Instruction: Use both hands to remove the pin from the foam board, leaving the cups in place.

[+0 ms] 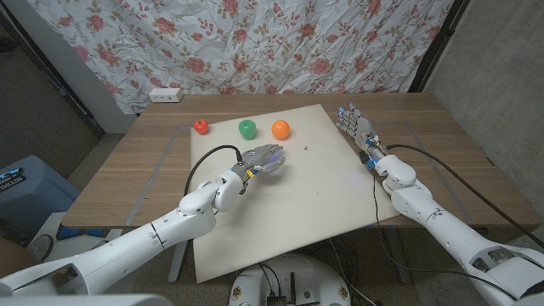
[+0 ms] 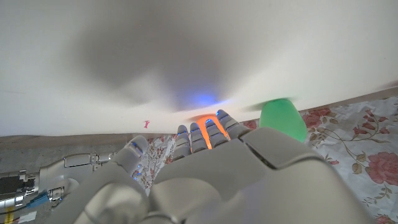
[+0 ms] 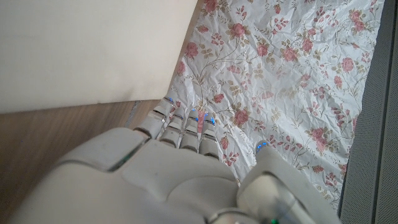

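Observation:
The white foam board (image 1: pixel 280 204) covers the middle of the wooden table. Red (image 1: pixel 201 126), green (image 1: pixel 246 128) and orange (image 1: pixel 280 128) cups stand in a row along its far edge. The pin (image 1: pixel 307 146) is a tiny red speck on the board, right of the orange cup; it is also seen in the left wrist view (image 2: pixel 147 124). My left hand (image 1: pixel 263 160) is over the board, just short of the orange cup (image 2: pixel 208 127), fingers apart and holding nothing. My right hand (image 1: pixel 357 126) is at the board's right edge, fingers stretched out, holding nothing.
A flowered curtain (image 1: pixel 255 42) hangs behind the table, with a white power strip (image 1: pixel 165 94) at its foot. Bare wood (image 1: pixel 136 170) lies left and right of the board. A blue bin (image 1: pixel 21 191) stands beside the table on the left.

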Tool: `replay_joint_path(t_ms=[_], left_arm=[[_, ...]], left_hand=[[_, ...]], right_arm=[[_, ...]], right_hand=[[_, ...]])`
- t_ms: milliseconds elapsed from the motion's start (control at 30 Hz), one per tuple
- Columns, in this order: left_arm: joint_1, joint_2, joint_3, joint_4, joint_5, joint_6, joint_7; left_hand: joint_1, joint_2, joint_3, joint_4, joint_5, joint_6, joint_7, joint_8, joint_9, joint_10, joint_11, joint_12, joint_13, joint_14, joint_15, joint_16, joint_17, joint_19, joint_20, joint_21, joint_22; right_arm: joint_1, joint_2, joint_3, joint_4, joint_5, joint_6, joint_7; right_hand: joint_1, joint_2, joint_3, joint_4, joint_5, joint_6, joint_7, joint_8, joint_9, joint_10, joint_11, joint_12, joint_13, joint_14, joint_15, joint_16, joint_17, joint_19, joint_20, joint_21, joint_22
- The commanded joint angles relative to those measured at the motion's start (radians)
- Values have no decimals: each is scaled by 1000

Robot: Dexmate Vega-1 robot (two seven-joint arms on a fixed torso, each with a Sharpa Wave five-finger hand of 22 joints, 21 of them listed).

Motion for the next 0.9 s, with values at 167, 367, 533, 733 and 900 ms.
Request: replay_joint_path(t_ms=[167,367,533,733,900], left_arm=[[12,11,-7,-21,-3,23,-55],[8,17,-9,-23,-15,19,-79],[7,22,-9,-26,-19,25,-95],[-1,29,-4,-28,-18,23,-116],[-4,30,-1,-30,-17,30,-133]], left_hand=[[-18,118,-6,4,0,-21,1,-3,5,-4,2,0,3,-11,-66,-3,2,-31,-66,-10,6],[-20,116,-11,6,-1,-25,3,-1,5,-5,3,1,3,-13,-69,-3,2,-54,-69,-13,6],[-23,114,-18,8,-1,-22,7,2,5,-9,2,0,3,-18,-67,-4,2,-73,-69,-14,7],[-26,112,-26,10,-2,-12,11,7,4,-11,2,0,3,-24,-67,-4,3,-86,-72,-13,8],[-28,112,-32,11,-3,-11,17,7,4,-15,3,-1,3,-28,-67,-4,3,-96,-69,-12,9]], right_arm=[[0,-15,-14,-28,-19,-27,-2],[5,-16,-19,-29,-26,-28,0],[10,-17,-24,-29,-31,-32,4],[13,-37,-38,-58,-71,-51,-15],[16,-43,-48,-69,-93,-53,-18]], right_hand=[[8,1,10,-1,-1,9,-1,4,2,7,-3,2,-1,2,-4,7,0,2,-4,6,2],[7,1,12,-1,-3,9,-1,4,2,7,-3,1,-1,1,-4,8,-1,1,-3,5,2],[6,1,14,-2,-4,10,-2,4,2,8,-5,2,-1,1,-5,8,-2,1,-3,5,2],[6,1,16,-3,-5,12,-3,4,2,8,-6,2,-1,2,-5,9,-3,1,-3,6,2],[6,1,18,-4,-6,12,-2,4,2,9,-7,2,-1,2,-5,10,-4,1,-3,6,2]])
